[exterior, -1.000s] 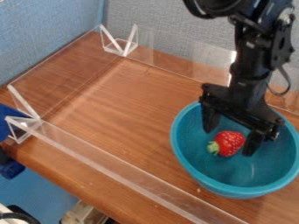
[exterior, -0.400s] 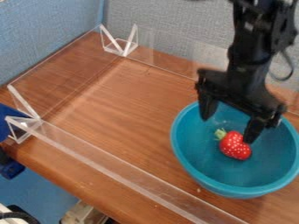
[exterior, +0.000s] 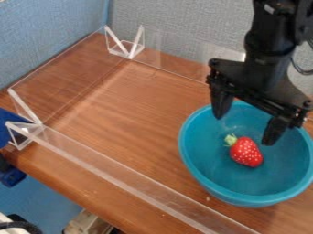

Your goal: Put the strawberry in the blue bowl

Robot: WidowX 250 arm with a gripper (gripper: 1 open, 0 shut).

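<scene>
Tool (exterior: 253, 130): wide open, holding nothing, above the bowl
Strawberry (exterior: 244, 151): below the tool, inside the blue bowl, green top showing
Blue bowl (exterior: 210, 167): under the tool, on the brown desk (exterior: 116, 123)

Glossy, smooth plastic is seen in the blue bowl (exterior: 202, 164) at four o'clock; a wood-like, softly sheened surface is shown by the tabletop (exterior: 116, 119), possibly laminate.
</scene>
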